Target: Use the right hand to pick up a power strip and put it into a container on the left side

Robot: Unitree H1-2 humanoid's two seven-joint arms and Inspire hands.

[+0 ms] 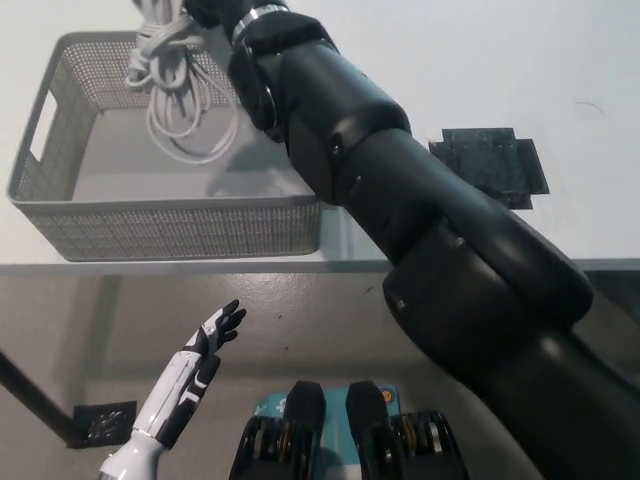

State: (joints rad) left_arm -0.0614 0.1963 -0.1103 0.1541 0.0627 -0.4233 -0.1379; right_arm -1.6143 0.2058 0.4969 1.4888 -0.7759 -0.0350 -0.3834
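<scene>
A bundle of white cord, coiled in long loops, hangs in the upper left of the frame over the basket. The loops dangle down inside the basket's far half, and whether they touch its floor cannot be told. The strip's body is not visible; only the cable shows, its top running out of the frame.

The basket is a grey mesh container with a handle slot in its left wall, standing on the white surface near the front edge.

The black right arm crosses from the lower right to the top centre. Its right robot hand is cut off by the top edge, so its grip on the cord cannot be made out, though the cord hangs from just beside it.

A black tape patch lies on the surface at centre right, partly covered by the arm.

The white left robot hand rests at lower left below the surface edge, fingers spread, holding nothing.
</scene>
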